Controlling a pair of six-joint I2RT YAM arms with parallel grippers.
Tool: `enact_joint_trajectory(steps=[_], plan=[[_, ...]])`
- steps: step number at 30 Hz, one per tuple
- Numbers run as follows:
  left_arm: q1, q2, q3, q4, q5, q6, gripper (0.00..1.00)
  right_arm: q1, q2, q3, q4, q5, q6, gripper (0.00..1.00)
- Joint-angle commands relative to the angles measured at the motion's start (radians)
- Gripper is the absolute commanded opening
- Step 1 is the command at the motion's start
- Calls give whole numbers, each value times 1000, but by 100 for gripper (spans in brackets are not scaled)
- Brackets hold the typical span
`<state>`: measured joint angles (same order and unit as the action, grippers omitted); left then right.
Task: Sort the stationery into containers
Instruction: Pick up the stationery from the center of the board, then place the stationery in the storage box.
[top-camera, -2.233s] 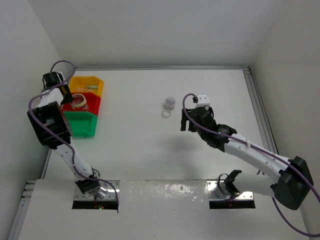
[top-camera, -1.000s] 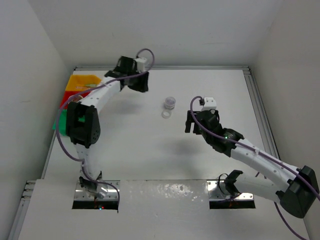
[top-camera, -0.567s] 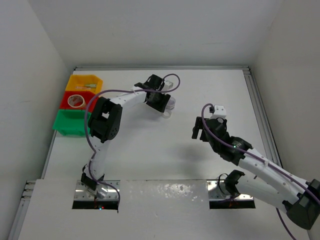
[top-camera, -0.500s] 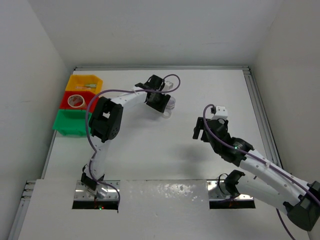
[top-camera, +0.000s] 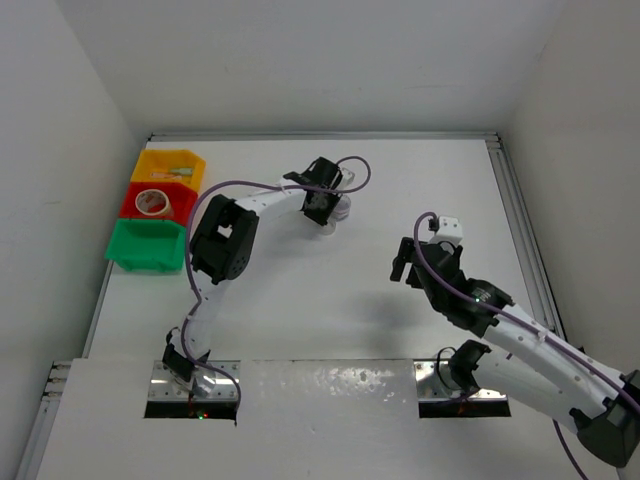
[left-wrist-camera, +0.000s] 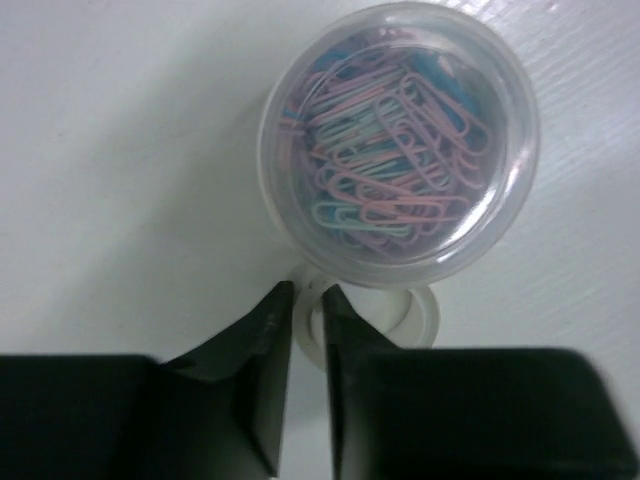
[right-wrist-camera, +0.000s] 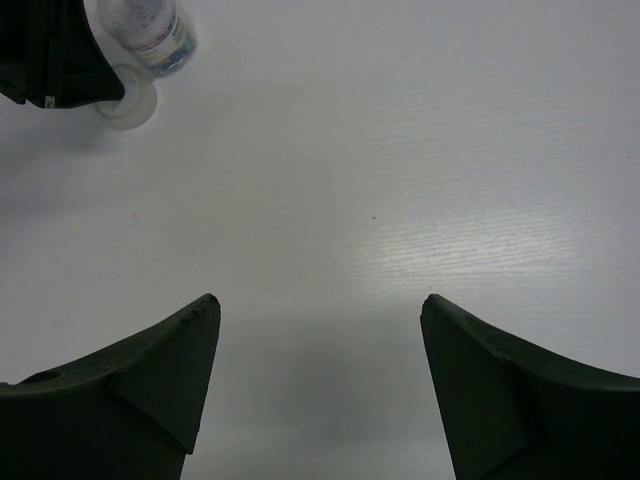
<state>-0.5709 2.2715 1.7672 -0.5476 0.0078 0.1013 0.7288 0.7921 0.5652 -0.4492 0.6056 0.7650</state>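
Left gripper (left-wrist-camera: 305, 300) pinches the white ring (left-wrist-camera: 415, 318) touching the paperclip jar (left-wrist-camera: 398, 140); right gripper (right-wrist-camera: 320, 320) gapes wide

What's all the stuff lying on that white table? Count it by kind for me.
Bins: 3 (yellow bin, red bin, green bin)
Tape roll, in the red bin: 1
Small white ring: 1
Clear tub of paper clips: 1
Total: 6. Bits in the yellow bin are too small to count.
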Motion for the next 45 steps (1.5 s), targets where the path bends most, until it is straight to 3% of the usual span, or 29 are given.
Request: enact_joint_trajectory(steps=[1,3,10,17,20,23,26,34,45], plan=[[0,-23,-21,-32,-40,23,12,6,-45,9,-5,45,20,80],[6,-43,-37,-57,-45,49,0,4,-66,-1,-9,62,28,80],[77,-153,-54,-175,87,70,0,4,-120,-44,-22,100,34,80],[189,-325,-68,-256,95,117,0,4,-130,-60,18,135,-26,81],[307,-377,-45,-294,135,103,0,3,-110,-60,93,125,-70,82],[510,-423,-12,-305,205,78,0,1,-32,-51,176,88,-116,82],[668,-460,-14,-269,183,67,0,1,51,-27,251,49,-153,82],[963,-345,37,-213,159,46,0,-6,209,62,334,-38,-230,83],[1034,-216,25,-140,90,41,0,-29,272,91,365,-86,-243,84]])
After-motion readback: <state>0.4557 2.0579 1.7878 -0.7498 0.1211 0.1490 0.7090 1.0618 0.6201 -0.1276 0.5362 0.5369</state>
